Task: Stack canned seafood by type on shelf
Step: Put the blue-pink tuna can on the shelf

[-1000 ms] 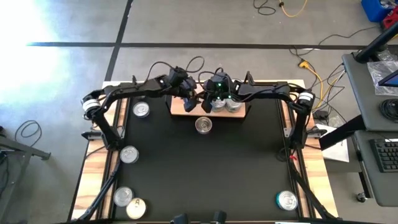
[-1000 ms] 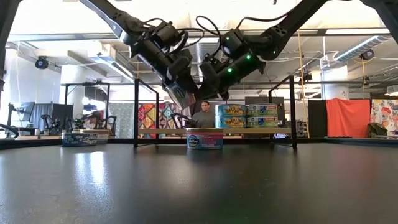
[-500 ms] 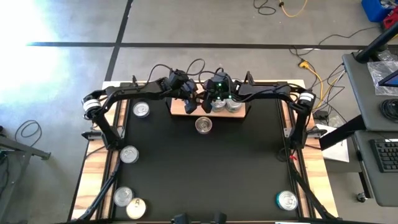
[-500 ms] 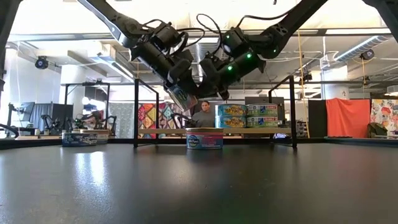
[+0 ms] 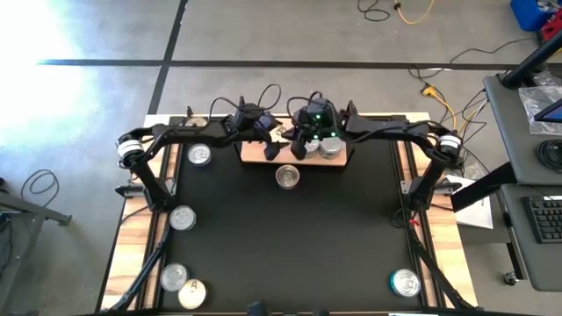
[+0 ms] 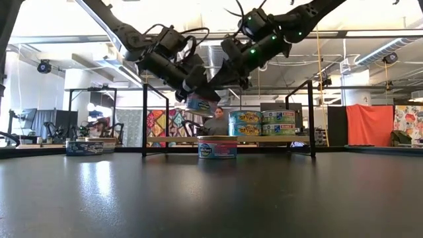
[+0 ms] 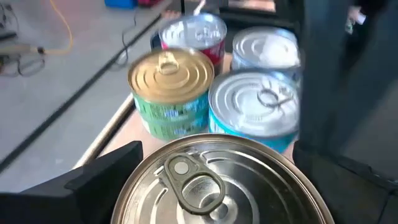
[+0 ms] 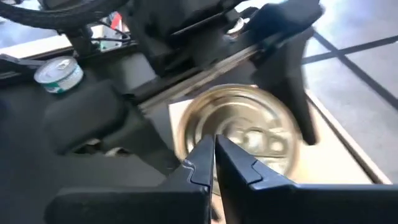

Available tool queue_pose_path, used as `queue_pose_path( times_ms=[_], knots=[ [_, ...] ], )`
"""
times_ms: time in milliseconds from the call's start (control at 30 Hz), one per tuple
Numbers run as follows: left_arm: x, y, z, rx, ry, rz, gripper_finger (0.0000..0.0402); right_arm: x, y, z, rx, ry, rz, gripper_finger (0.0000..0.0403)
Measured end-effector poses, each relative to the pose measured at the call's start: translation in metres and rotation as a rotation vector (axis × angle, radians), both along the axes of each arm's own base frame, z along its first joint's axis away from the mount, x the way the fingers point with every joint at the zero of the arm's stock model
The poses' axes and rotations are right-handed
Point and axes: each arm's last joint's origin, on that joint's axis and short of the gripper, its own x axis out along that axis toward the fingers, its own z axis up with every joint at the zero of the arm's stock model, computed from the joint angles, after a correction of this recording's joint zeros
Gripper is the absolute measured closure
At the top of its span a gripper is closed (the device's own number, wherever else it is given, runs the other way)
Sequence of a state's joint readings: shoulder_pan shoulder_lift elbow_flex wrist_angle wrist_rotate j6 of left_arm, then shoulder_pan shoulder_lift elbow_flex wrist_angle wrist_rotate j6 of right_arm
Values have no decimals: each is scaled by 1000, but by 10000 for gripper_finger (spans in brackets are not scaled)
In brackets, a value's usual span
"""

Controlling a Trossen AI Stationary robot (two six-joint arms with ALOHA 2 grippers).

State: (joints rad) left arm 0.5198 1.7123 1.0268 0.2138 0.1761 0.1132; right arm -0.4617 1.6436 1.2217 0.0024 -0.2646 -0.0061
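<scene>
My left gripper [image 6: 197,98] is shut on a silver-lidded tin [image 7: 214,180] with a blue label [image 6: 198,103]. It holds the tin above the left part of the shelf [image 5: 255,154], a light-wood board with black wire posts. My right gripper [image 6: 215,79] hangs shut and empty just above and beside it [image 8: 214,158]. Several tins [image 6: 262,123] stand stacked on the shelf's right part, among them a gold-lidded green one [image 7: 171,81] and a silver-lidded blue one [image 7: 258,106]. Another tin [image 5: 287,176] stands on the table in front of the shelf. My left gripper pinches the tin by its opposite sides [image 7: 140,177] between its two fingers [image 7: 102,171]. The fingers come slanting down from the table's left. The tin is lifted clear above the shelf board, lid up and nearly level.
More tins stand on the black table: one at the far left [image 5: 200,155], one at the left edge [image 5: 182,218], two at the near left corner [image 5: 174,277], and one at the near right [image 5: 406,282]. A person [image 6: 216,123] shows beyond the table.
My right gripper has risen away from the shelf and stayed shut. My left gripper has tipped closer to level and sunk a little, so the tin it holds is now nearly level instead of steeply tilted.
</scene>
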Motion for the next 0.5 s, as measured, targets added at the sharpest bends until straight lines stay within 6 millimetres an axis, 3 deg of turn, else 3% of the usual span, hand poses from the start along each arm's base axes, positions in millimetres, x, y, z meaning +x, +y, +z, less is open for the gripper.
queue_pose_path(
  times_ms=[167,367,500],
  knots=[
    [0,0,-5,30,-40,-3,8,3,4,0,10,-12,0,394],
    [5,3,-18,21,-35,1,8,11,-5,-20,41,-2,-34,394],
    [6,4,-19,25,-37,6,8,16,-8,-20,17,-64,-32,394]
  ],
)
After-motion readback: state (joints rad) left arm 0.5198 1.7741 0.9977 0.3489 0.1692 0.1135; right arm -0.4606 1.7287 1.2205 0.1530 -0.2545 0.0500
